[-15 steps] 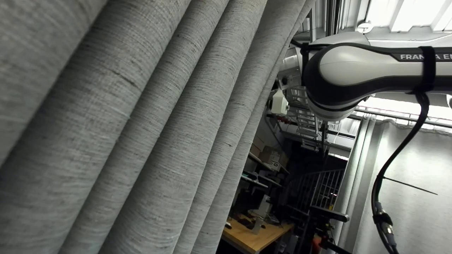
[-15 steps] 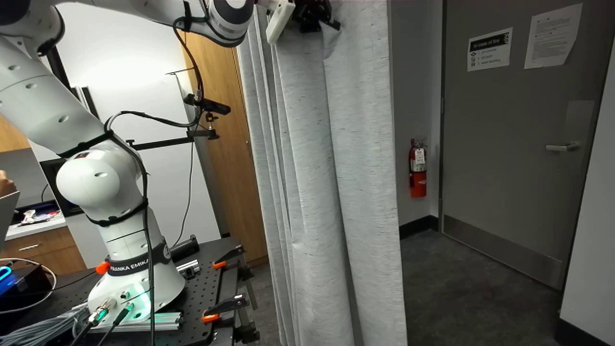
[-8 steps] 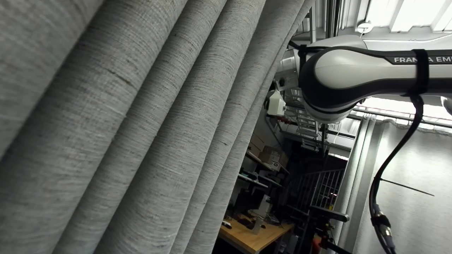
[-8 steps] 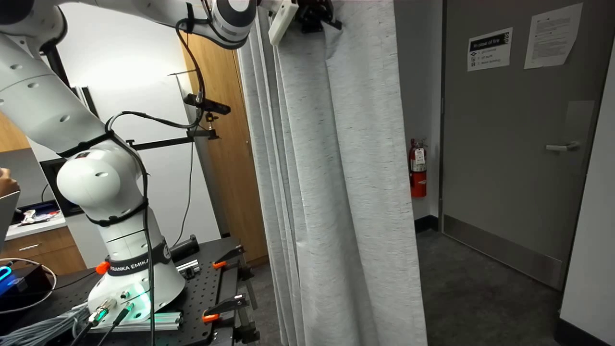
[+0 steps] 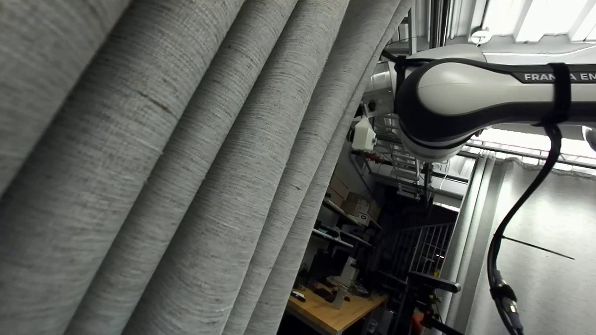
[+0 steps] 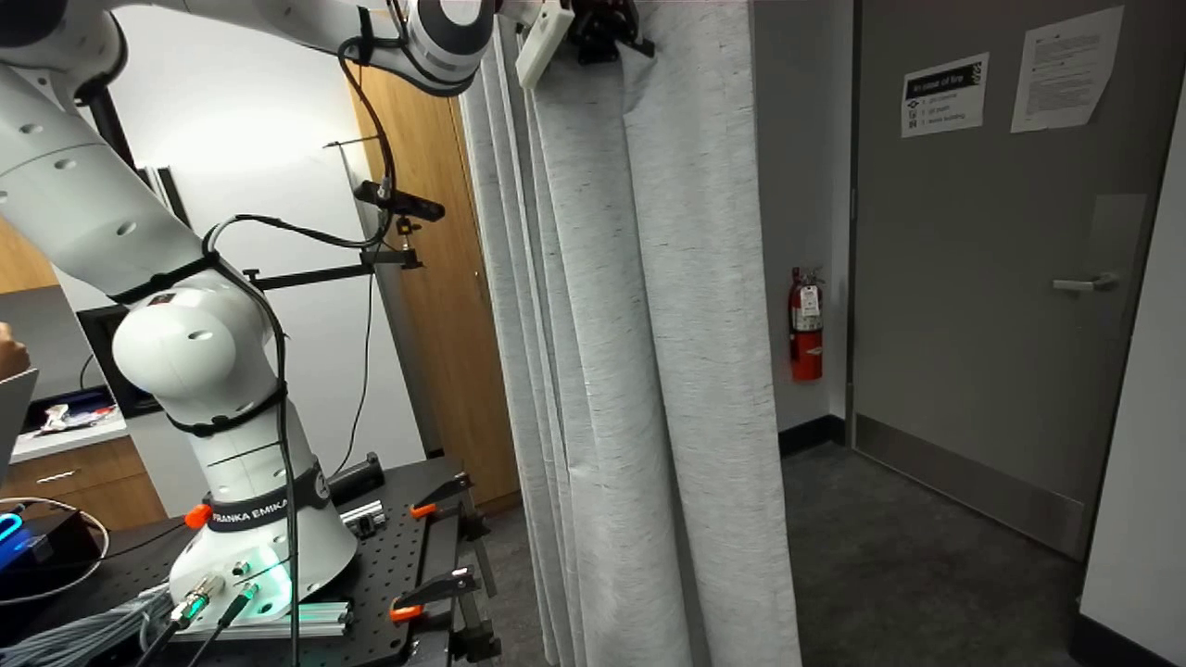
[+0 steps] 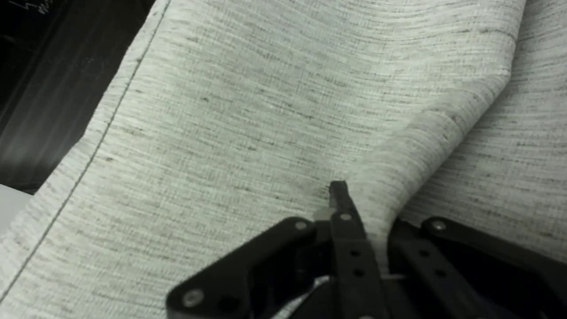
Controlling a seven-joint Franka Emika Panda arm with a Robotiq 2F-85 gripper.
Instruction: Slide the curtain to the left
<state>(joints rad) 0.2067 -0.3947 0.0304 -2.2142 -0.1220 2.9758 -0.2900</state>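
In an exterior view, a black perforated table point(image 6: 375, 570) bears the robot's white base point(image 6: 264, 556), with metal rails point(image 6: 306, 619) under its front. Clamps point(image 6: 435, 590) with orange ends sit along the table's edge. Bundled grey cables point(image 6: 88, 637) lie at its near left corner, close to a black box point(image 6: 60, 556). A pale counter point(image 6: 69, 442) carries clutter point(image 6: 69, 418) too small to name; the floor point(image 6: 927, 574) is dark grey. In an exterior view, a wooden desk point(image 5: 326, 316) holds dark and pale items point(image 5: 340, 298), mostly indistinct.

Curtain point(image 5: 223, 163) close in an exterior view, arm point(image 6: 111, 176) in both exterior views, wrist view along the hand point(image 7: 374, 237)
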